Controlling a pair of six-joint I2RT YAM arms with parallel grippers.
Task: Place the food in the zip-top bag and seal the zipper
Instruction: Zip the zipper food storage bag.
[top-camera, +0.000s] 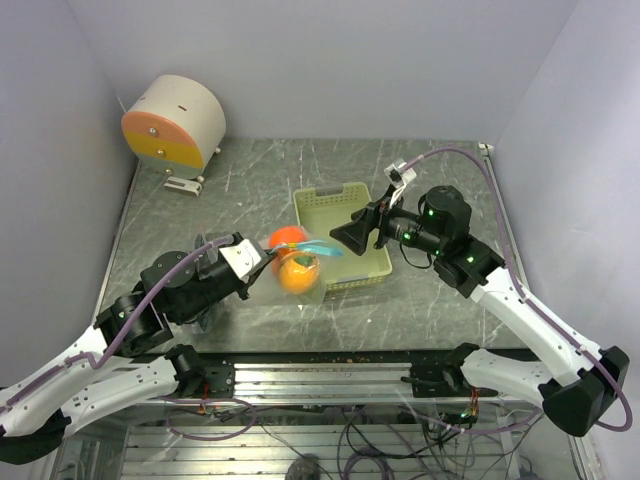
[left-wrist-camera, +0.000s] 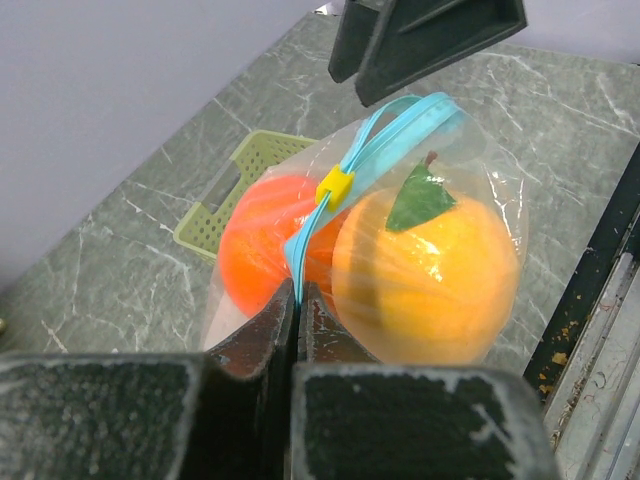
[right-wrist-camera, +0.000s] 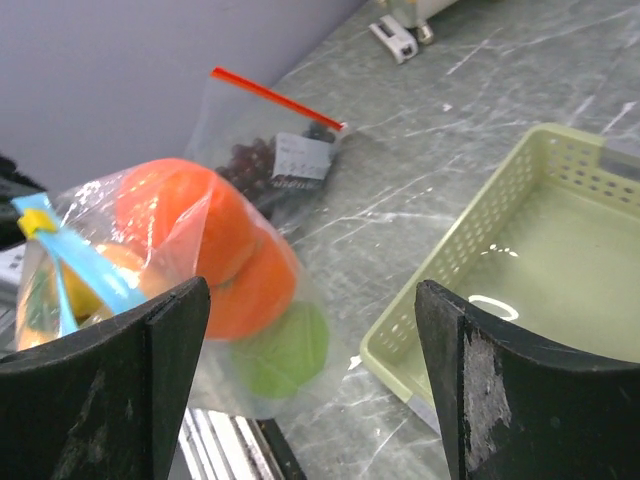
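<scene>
Just left of the yellow-green basket, left gripper pinches the teal zipper of the zip-top bag, holding it up. Two orange fruits and a green piece sit inside. Right gripper stands spread beside the bag's mouth.

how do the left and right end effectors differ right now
The left end effector is shut, pinching the zip-top bag at its blue zipper; the right end effector is open and empty. The left meets the bag; the right hangs apart, by the pale green basket. Both face the bag.
</scene>
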